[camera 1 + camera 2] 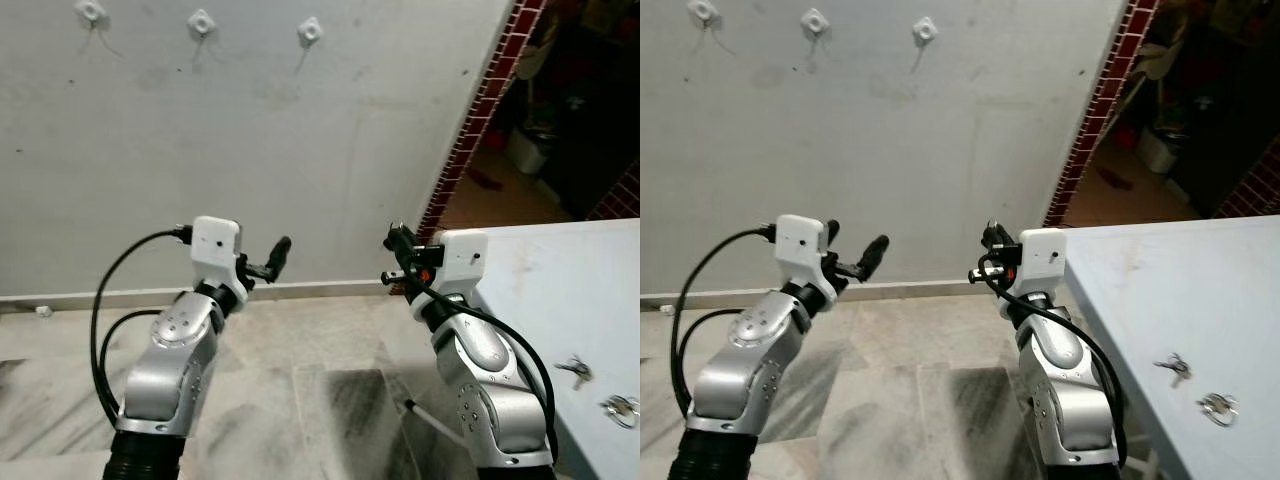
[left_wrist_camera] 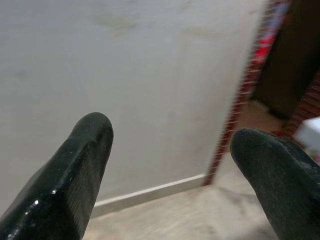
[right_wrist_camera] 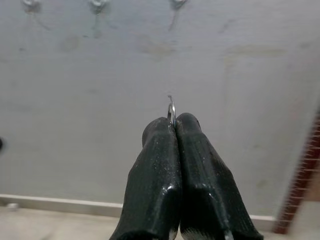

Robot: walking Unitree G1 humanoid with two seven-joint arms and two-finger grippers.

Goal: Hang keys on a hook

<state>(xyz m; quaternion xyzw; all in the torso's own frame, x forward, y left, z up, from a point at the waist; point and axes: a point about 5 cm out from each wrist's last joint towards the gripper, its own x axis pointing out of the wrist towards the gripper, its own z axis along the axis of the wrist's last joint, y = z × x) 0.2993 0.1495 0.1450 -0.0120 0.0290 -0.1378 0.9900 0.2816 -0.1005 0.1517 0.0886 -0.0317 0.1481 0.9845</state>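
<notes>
Metal key ring [image 3: 171, 110] pinched between right gripper [image 3: 173, 125] jaws.

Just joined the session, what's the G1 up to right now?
It faces a white wall with three hooks high up. The right gripper is shut on a thin metal key ring, held toward the wall, short of the hooks. The left gripper is open and holds nothing. More keys lie on the table.

Soft, even indoor light falls on the pale wall [image 1: 300, 140], with no glare. The doorway room [image 1: 570, 110] at the robot's right is dim. Faint shadows of the arms darken the floor [image 1: 340, 400]. Both eye views are sharp; the left wrist view is blurred, its background out of focus
</notes>
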